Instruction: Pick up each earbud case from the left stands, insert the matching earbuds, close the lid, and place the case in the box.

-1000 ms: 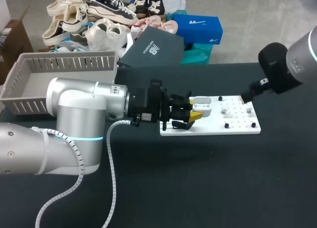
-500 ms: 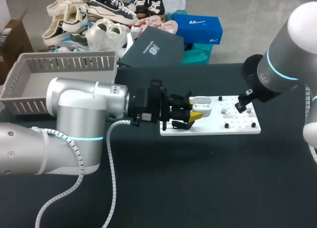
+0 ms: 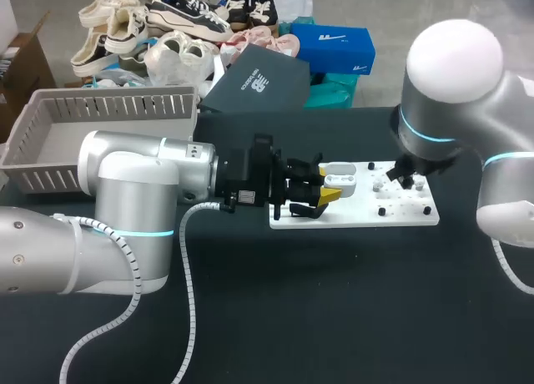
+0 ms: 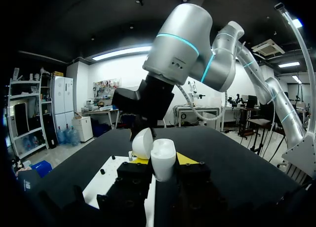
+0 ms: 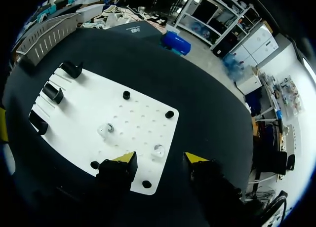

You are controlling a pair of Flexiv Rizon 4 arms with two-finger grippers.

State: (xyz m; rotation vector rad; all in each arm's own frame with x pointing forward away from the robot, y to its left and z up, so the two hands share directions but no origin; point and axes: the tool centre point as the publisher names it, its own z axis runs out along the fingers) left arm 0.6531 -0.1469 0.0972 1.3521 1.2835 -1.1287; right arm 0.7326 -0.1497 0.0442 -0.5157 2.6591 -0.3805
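- The black tabletop (image 3: 334, 317) lies bare nearest the head camera, with my left arm (image 3: 125, 192) coming in low across it from the left side.
- The left gripper (image 3: 322, 185) lies level at the near-left end of a white board (image 3: 350, 214) that rests flat on the tabletop.
- Its fingers (image 4: 195, 171) pinch a white earbud case (image 4: 163, 162) from two sides. The case stands upright between the yellow tips, with its lid (image 4: 142, 143) swung open to one side.
- In the head view, the case sits over the left part of the board, just past the fingers' ends.
- Three black stands (image 5: 52, 92) line the board's left edge, and small black pegs (image 5: 169, 114) dot its right half.
- The right gripper (image 5: 160, 159) hangs over the board's right part, pointing down at it, its fingers spread well apart.
- One small pale earbud (image 5: 158, 150) sits on the board between the two yellow tips. I cannot tell whether either tip touches it.
- A second earbud (image 5: 106, 129) lies on the board ahead of the right gripper, apart from the first.
- My right arm (image 3: 455, 92) bends down from the right side, its pale elbow high above the board.
- A grey slatted box (image 3: 100, 108) stands at the tabletop's far-left corner, well apart from the board and both grippers.
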